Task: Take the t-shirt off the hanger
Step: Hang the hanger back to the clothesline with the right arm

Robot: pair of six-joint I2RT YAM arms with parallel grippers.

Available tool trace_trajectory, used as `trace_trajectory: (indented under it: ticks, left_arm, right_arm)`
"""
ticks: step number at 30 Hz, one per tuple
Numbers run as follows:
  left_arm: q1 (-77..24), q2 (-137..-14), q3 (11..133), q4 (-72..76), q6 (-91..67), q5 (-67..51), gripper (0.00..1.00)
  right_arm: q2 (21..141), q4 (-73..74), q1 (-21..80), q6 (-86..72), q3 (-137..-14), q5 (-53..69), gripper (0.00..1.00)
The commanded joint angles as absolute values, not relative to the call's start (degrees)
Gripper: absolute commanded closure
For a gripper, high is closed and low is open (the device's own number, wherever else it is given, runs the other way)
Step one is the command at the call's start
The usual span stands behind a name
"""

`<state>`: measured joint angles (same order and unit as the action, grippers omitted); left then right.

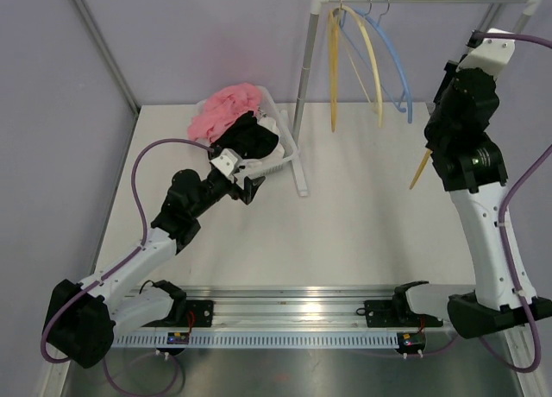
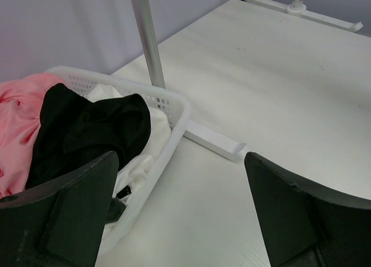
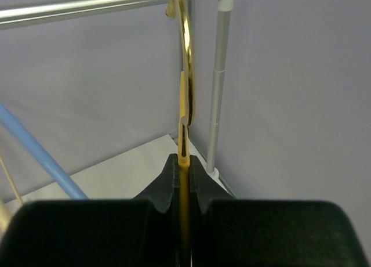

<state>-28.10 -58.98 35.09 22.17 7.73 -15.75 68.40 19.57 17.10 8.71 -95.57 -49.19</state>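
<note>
A black t-shirt [image 1: 250, 138] [image 2: 87, 127] lies on top of the clothes in the white basket [image 1: 289, 147] [image 2: 174, 104]. My left gripper [image 1: 250, 190] [image 2: 179, 180] hangs open just in front of the basket, well above the table, with nothing between its fingers. My right gripper [image 3: 185, 168] is raised near the rail and is shut on the neck of a bare yellow hanger [image 3: 186, 46], whose hook sits at the rail. In the top view only one end of that hanger [image 1: 421, 171] shows, beside the right arm [image 1: 470, 95].
A pink garment [image 1: 226, 108] [image 2: 17, 116] and a white one [image 2: 159, 133] also fill the basket. The rack's left post [image 1: 304, 95] [image 2: 148, 40] and its foot [image 2: 214, 140] stand right beside it. A yellow hanger [image 1: 334, 69], a cream one [image 1: 371, 52] and a blue one [image 1: 398, 60] hang bare on the rail.
</note>
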Motion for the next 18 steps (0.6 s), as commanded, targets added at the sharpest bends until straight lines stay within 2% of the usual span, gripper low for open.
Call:
trace_trajectory:
  ticks: [1,2,7,13,18]
  left_arm:
    - [-28.48,-57.83,34.8,23.99,8.88,-15.38,0.06]
    - [-28.56,-57.83,34.63,23.91,8.96,-15.47,0.06]
    - [-28.74,-58.09,34.63,23.82,9.32,-15.56,0.06]
    - [-28.92,-58.18,34.81,23.2,10.19,-16.08,0.06]
    - [-28.92,-58.18,34.63,22.85,10.63,-15.82,0.06]
  right_arm:
    - [72.77,30.14,10.23,0.36,-101.94,-36.41,1.0]
    - [73.38,31.02,7.85,-2.52,-103.0,-29.69,1.0]
    - [80.06,36.9,-1.39,-6.06,-113.45,-16.11,1.0]
    - [84.64,34.91,-4.13,-5.27,-119.18,-4.51,1.0]
    - [89.82,34.63,-4.22,-4.57,-126.64,-1.41,1.0]
